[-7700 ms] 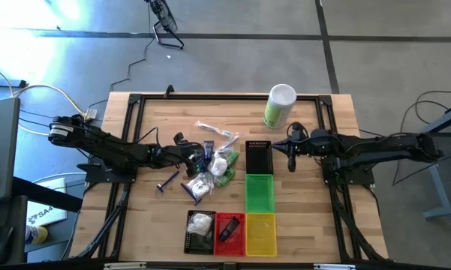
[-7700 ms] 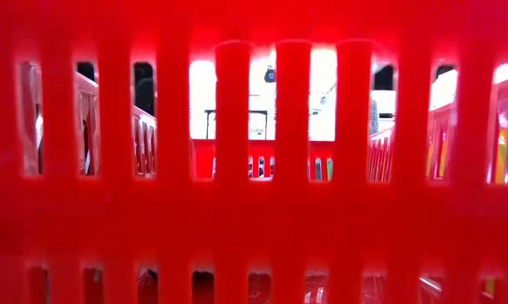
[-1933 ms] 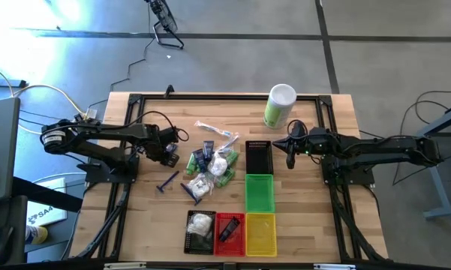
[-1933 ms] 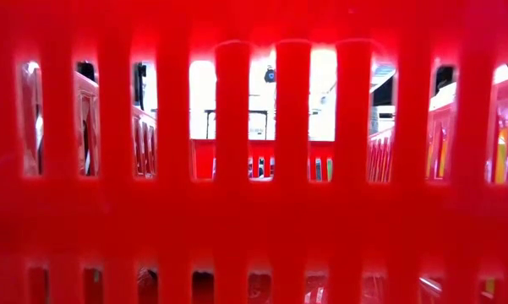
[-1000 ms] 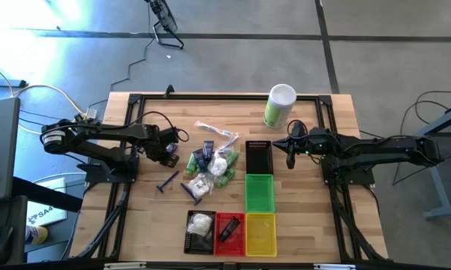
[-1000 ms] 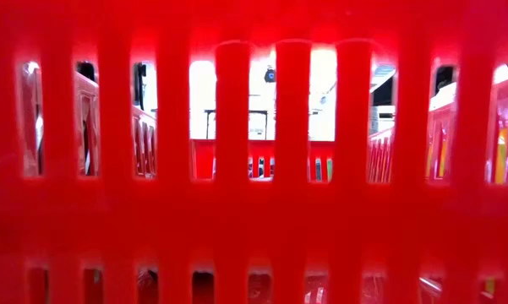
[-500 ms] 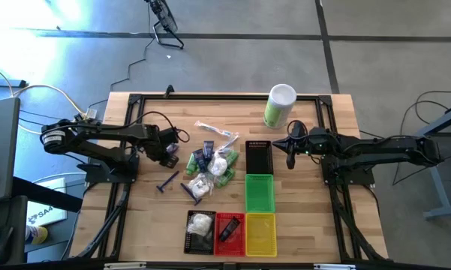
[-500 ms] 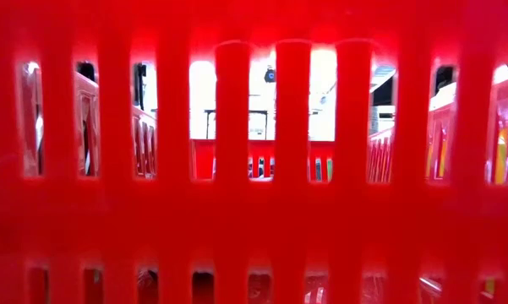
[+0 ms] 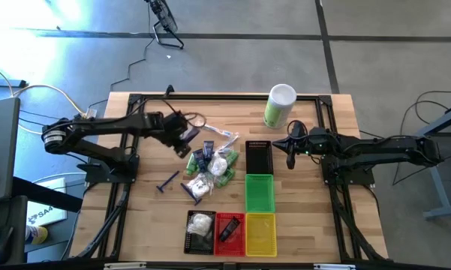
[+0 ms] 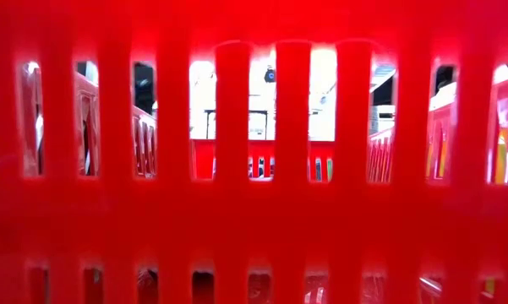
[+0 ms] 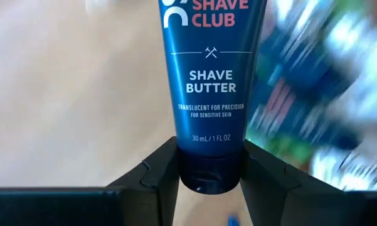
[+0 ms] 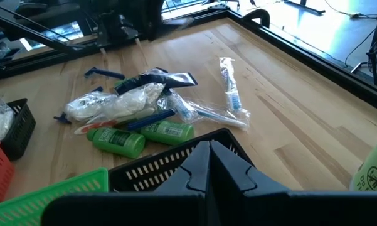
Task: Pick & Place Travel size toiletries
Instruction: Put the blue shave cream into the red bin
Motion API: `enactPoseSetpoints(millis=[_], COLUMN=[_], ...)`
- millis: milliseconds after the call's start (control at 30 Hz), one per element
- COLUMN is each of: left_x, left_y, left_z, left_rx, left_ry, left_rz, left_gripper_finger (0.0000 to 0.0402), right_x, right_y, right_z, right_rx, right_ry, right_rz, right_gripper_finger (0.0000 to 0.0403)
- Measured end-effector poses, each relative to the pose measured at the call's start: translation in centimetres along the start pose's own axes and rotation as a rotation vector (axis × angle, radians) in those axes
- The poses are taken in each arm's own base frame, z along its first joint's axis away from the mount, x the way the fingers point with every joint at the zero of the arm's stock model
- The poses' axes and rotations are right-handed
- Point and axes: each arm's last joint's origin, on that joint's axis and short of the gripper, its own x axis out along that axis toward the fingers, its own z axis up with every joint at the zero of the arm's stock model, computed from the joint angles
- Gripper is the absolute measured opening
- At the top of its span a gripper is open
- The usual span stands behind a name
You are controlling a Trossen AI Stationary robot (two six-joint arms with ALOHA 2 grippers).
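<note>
My left gripper [image 9: 186, 141] hangs above the table, left of the pile, shut on a dark blue tube [image 11: 210, 81] labelled "Shave Butter". The other travel size toiletries lie heaped mid-table: green bottles [image 12: 119, 141], white pouches [image 9: 202, 183], two more dark blue tubes [image 12: 157, 80] and a clear-wrapped stick [image 12: 229, 91]. A blue razor [image 9: 167, 182] lies apart on the wood. My right gripper [image 9: 291, 156] waits shut, raised beside the black basket [image 9: 259, 156]. My left gripper pinches the tube's black cap end [image 11: 210, 171] between its two fingers [image 11: 160, 169], one on each side. The fingers slant down from the table's left, and the tube runs straight on beyond them. The tube hangs clear of the table.
A green basket [image 9: 260, 192] and a yellow one [image 9: 260, 232] stand in a row before the black one. A red basket [image 9: 229, 232] and a small black one [image 9: 201, 229] holding a white pouch stand near the front. The red basket wall [image 10: 254, 211] fills the low view. A green-and-white canister [image 9: 280, 105] stands at the far edge.
My left gripper has risen and gone toward the far edge and a little to the left, rolling as it went. The dark blue tube has come up with it, clear of the table.
</note>
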Motion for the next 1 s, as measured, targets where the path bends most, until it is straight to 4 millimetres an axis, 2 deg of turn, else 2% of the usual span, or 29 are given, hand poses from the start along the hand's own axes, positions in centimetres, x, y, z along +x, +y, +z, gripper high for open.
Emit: enactPoseSetpoints(millis=[233,433,700,800,1000], left_x=[-0.9,-1.4,-1.2,-0.8,0.1], left_y=[-0.9,-1.4,-3.1,-4.5,-5.8], left_z=[3.0,4.1,4.0,3.9,3.5], left_rx=[0.101,0.152,0.220,0.282,0.344], left_ry=[-0.316,-0.446,-0.513,-0.558,-0.581], left_rz=[0.019,-0.004,-0.013,-0.022,0.052], left_gripper_finger=[0.0135,0.0135,0.0135,0.0135,0.0135], right_x=[0.0,-0.2,-0.1,0.6,2.5], right_y=[0.1,0.4,0.8,1.1,2.3], right_z=[0.6,1.9,3.2,3.2,3.2], right_rx=[0.058,0.075,0.175,0.192,0.213], right_ry=[-0.059,-0.197,-0.315,-0.323,-0.399], right_rz=[0.013,0.044,0.152,0.183,0.189], right_gripper_finger=[0.0004,0.0004,0.0004,0.0004,0.0004])
